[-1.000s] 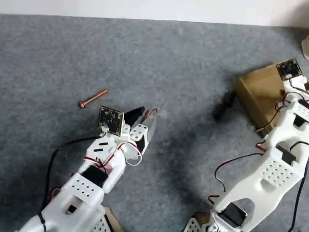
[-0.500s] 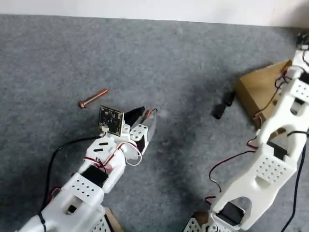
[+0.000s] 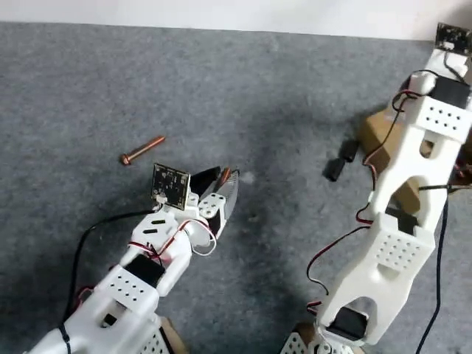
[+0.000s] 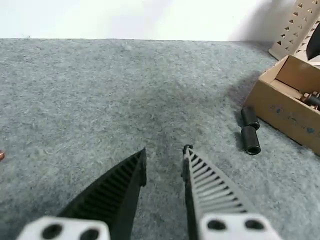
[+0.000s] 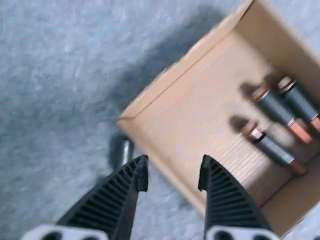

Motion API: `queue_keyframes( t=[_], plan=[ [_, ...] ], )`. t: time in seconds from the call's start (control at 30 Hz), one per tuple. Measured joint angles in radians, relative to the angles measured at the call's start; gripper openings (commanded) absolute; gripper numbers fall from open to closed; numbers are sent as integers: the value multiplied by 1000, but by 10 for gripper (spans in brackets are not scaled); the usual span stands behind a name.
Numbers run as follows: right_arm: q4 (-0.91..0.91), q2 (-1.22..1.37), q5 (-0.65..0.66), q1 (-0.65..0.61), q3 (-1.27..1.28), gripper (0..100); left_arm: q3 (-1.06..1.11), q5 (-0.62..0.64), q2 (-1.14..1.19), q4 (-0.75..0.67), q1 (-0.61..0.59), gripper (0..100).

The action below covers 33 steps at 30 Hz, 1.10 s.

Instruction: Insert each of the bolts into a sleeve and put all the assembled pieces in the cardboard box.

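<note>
Left gripper (image 4: 164, 155): my jaws are released and hold nothing, with the tips low over the grey mat (image 3: 258, 88). I judge this to be a ready posture for the next pickup.

Two black sleeves (image 4: 248, 131) lie ahead of these jaws, well apart from them and just beside the near wall of the cardboard box (image 4: 290, 112). One copper bolt (image 3: 144, 150) lies loose on the mat, off to the side of these jaws that faces away from the box.

Right gripper (image 5: 172, 165): my jaws are spread and grasp nothing. They hang above the box wall, one finger over the mat and the other over the box interior. Beyond the tips, three assembled pieces (image 5: 272, 107) rest on the box floor. Empty jaws in this position suit a drop-off point.

Remaining work, as I judge it: mate the two remaining bolts with the sleeves, then box them.
</note>
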Motion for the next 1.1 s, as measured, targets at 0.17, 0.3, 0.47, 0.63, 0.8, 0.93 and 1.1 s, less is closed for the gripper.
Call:
queue_keyframes(
  t=[0.17, 0.3, 0.47, 0.63, 0.8, 0.93, 1.1],
  plan=[
    [43, 0, -112, -38, 0, 156, 0, 0, 0, 0, 0, 119],
    [81, 0, -178, -78, 0, 156, 0, 0, 0, 0, 0, 119],
    [152, 0, -232, -147, 0, 156, 0, 0, 0, 0, 0, 119],
    [195, 78, -261, -180, -2, 156, 0, 0, 0, 0, 0, 119],
    [198, 152, -267, -175, -2, 156, 0, 0, 0, 0, 0, 119],
    [210, 180, -267, -176, -2, 156, 0, 0, 0, 0, 0, 119],
    [212, 221, -267, -180, -2, 156, 0, 0, 0, 0, 0, 119]
  ],
)
